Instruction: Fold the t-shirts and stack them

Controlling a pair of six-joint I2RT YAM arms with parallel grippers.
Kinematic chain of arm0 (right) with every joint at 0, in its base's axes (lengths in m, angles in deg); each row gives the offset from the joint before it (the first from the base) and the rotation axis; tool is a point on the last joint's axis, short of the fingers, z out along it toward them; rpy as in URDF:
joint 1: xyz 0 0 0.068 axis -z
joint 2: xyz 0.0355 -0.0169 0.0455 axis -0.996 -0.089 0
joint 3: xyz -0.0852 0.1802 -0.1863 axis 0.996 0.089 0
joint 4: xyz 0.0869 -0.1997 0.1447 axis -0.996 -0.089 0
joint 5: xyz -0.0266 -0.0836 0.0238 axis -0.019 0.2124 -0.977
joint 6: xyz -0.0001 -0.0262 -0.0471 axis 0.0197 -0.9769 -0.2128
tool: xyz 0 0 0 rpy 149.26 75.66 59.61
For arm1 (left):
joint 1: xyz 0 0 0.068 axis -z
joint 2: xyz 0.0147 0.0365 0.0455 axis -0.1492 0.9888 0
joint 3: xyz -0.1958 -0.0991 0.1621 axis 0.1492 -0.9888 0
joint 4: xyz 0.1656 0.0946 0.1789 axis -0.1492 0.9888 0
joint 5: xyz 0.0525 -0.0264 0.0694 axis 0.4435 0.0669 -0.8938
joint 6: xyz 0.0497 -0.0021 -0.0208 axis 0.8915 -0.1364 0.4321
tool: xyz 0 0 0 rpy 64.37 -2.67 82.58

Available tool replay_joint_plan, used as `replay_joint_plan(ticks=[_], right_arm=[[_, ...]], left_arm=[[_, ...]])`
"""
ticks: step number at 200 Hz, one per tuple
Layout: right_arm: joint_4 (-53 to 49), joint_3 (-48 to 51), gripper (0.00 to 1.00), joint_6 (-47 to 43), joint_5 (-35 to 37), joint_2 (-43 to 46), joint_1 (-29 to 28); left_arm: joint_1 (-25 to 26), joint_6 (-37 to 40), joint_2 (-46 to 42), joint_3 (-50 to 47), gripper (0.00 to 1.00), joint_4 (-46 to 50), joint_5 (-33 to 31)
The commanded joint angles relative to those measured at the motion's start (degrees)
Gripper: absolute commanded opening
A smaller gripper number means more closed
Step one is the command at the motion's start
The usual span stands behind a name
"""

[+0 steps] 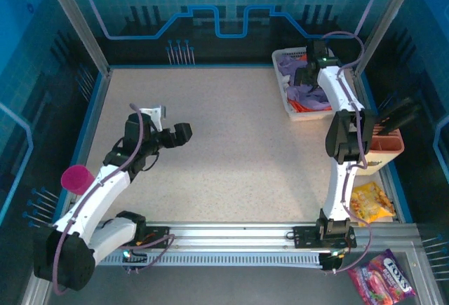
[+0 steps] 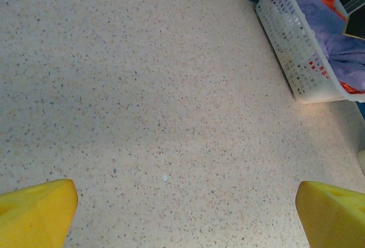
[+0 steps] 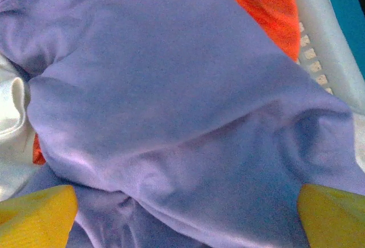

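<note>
The t-shirts lie crumpled in a white slatted basket [image 1: 287, 102] at the table's far right. The lavender-purple shirt [image 1: 313, 99] is on top, with the orange-red one [image 1: 306, 115] showing under it. My right gripper [image 1: 306, 73] hangs open just over the pile. In the right wrist view its yellow fingertips [image 3: 35, 214] straddle a fold of the purple shirt [image 3: 171, 88], and orange cloth [image 3: 262, 3] peeks out at the top by the basket wall [image 3: 333, 43]. My left gripper [image 1: 168, 123] stands open over bare table at the left, nothing between its fingers [image 2: 34, 214]. The basket [image 2: 285, 48] lies far ahead of it.
A pink cup [image 1: 75, 177] stands at the left edge beside my left arm. An orange bin [image 1: 386, 147] and snack packets [image 1: 372, 203] sit along the right edge. A pale cloth [image 3: 11, 105] shows at the left of the pile. The speckled table [image 1: 238, 144] stretches between the arms.
</note>
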Motion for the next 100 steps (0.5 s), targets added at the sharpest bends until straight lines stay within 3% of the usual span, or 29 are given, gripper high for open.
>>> replay_joint_plan(ticks=[1, 41, 60, 70, 86, 100], right_arm=[[-3.39, -4.93, 1.0, 1.31, 0.79, -2.92, 0.94], [-5.96, -10.6, 0.84, 1.17, 0.42, -8.91, 2.02], [-6.95, -11.91, 0.67, 1.51, -0.21, -10.47, 2.15], [-6.38, -11.33, 0.55, 1.37, -0.99, -9.92, 2.16], [-3.78, -9.11, 0.25, 1.1, -2.19, -7.08, 2.02], [-0.53, -6.24, 0.06, 0.96, -2.6, -3.85, 1.93]], left_arm=[[0.51, -1.84, -0.81, -1.11, 0.99, 1.46, 1.58], [0.79, -2.31, -0.84, -1.65, 0.99, 1.19, 1.77], [0.86, -2.43, -0.94, -1.65, 0.99, 1.32, 1.68], [0.81, -2.5, -0.92, -1.87, 0.99, 1.1, 1.51], [0.94, -2.53, -0.84, -1.87, 0.99, 0.97, 1.33], [0.98, -2.56, -0.84, -1.8, 0.99, 0.88, 1.29]])
